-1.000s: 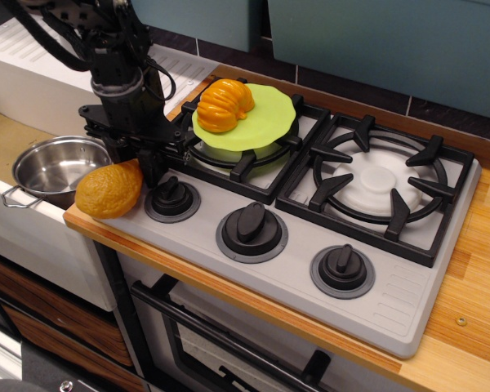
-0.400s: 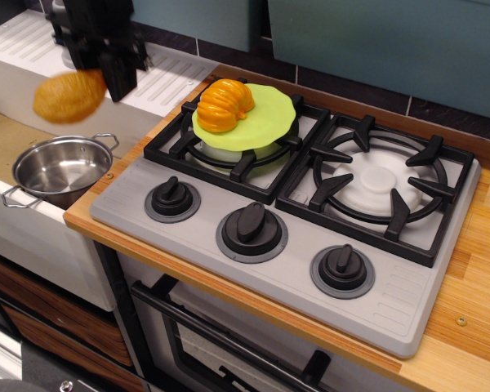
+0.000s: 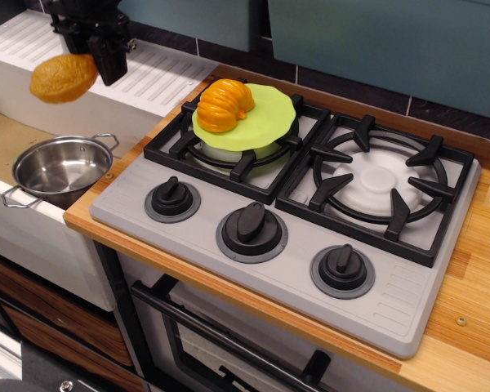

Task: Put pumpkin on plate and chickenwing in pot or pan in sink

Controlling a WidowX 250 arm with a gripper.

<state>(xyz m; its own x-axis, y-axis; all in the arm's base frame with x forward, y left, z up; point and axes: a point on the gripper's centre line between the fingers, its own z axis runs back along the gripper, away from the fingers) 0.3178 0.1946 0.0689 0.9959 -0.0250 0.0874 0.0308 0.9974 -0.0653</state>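
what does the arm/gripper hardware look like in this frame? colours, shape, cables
Only the lower end shows at the top left. The gripper is matte black and boxy, with flat, straight-sided black fingers hanging down. The block above is black too, with small lighter specks that may be screws. A short blue cable shows at its right side, but no markings are clearly visible; the rest of the arm is cropped out.

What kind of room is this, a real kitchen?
Most likely a toy kitchen: a gas stove with three knobs, a sink holding a steel pot, and a plastic pumpkin on a green plate.
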